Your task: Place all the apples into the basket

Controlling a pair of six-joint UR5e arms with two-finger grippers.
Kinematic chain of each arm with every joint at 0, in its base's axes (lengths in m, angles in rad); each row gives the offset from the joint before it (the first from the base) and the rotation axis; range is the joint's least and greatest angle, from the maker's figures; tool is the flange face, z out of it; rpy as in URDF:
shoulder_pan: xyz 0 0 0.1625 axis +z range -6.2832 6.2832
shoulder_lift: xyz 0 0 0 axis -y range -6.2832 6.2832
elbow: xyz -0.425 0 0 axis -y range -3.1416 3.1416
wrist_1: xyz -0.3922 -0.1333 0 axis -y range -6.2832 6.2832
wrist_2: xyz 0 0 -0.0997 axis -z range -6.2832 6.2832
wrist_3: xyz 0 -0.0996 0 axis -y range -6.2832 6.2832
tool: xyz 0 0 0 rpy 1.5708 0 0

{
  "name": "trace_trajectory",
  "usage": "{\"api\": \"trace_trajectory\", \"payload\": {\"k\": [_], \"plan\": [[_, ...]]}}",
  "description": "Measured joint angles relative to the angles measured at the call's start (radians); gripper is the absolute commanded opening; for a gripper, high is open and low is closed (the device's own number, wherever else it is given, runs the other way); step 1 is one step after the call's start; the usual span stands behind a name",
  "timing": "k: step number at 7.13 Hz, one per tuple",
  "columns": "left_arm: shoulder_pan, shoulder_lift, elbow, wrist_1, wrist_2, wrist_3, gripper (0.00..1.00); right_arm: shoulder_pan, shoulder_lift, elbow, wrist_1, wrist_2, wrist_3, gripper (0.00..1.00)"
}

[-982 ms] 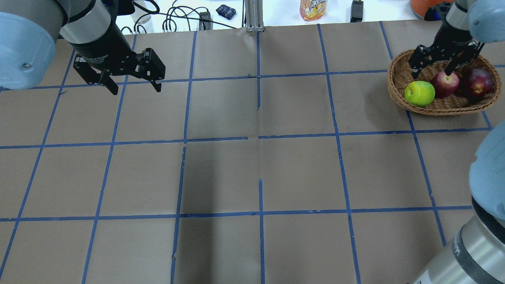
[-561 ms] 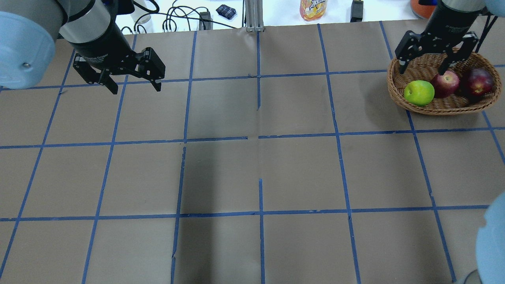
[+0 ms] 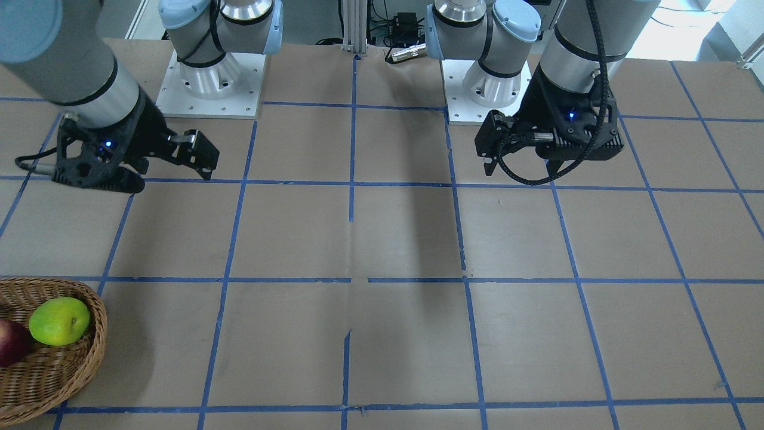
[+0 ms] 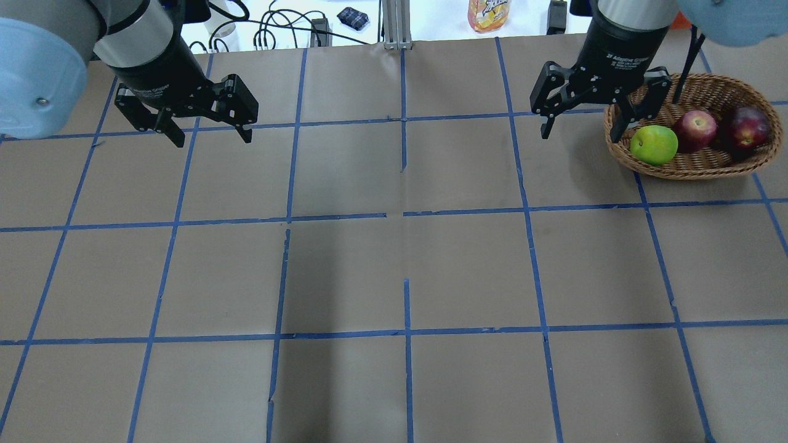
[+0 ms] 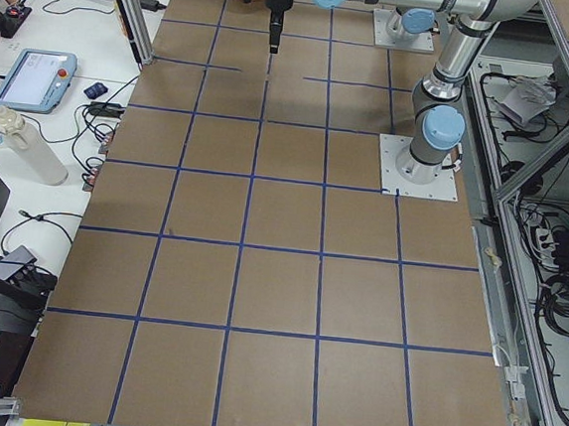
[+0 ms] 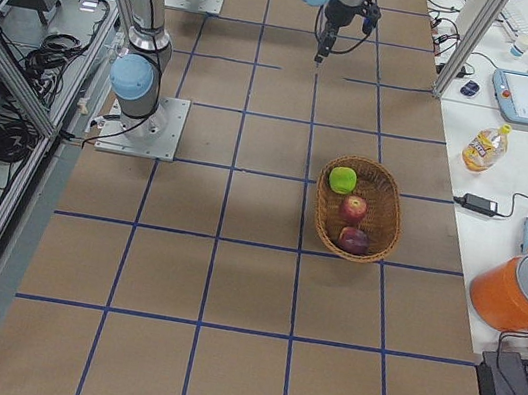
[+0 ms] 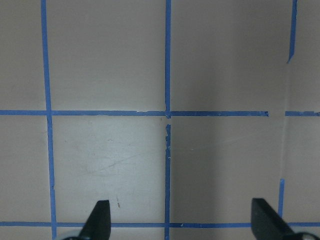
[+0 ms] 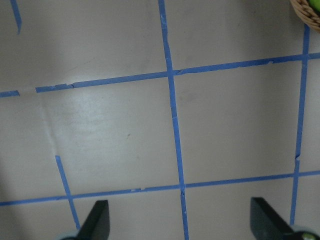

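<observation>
Overhead, shows the basket (image 4: 689,173) holding yellow-green apple (image 4: 654,145), red apple (image 4: 695,129) and maroon apple (image 4: 746,127), all three inside. Puts the right gripper (image 4: 582,135) just beside the rim, fingers spread wide, nothing held. Places the basket to that gripper's right, long axis running on away from it. Sets the left gripper (image 4: 213,140) well apart, likewise spread and empty, making the right arm far the nearer.

Facing the robot, cuts the basket at the frame edge and loses the maroon apple.

From the right end, confirms what overhead only hints: all three lined along the basket's length.

From the wrists, gives bare table (image 8: 125,125) between wide-set fingers, plus a sliver of wicker ahead-right of the right gripper.

Suggests no further grasp needed, only a retreat.
</observation>
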Motion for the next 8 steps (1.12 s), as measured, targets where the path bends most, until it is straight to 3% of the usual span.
{"api": "trace_trajectory", "payload": {"k": [2, 4, 8], "plan": [[0.000, 0.001, -0.001, -0.001, 0.000, 0.000, 1.00, 0.008, -0.109, 0.105, -0.008, -0.007, 0.006, 1.00], [0.000, 0.001, -0.001, 0.000, 0.000, 0.000, 1.00, 0.008, -0.178, 0.136, -0.011, -0.008, 0.006, 1.00], [0.000, 0.001, -0.002, 0.000, 0.000, 0.000, 1.00, 0.006, -0.196, 0.155, -0.110, -0.001, -0.074, 1.00]]}}
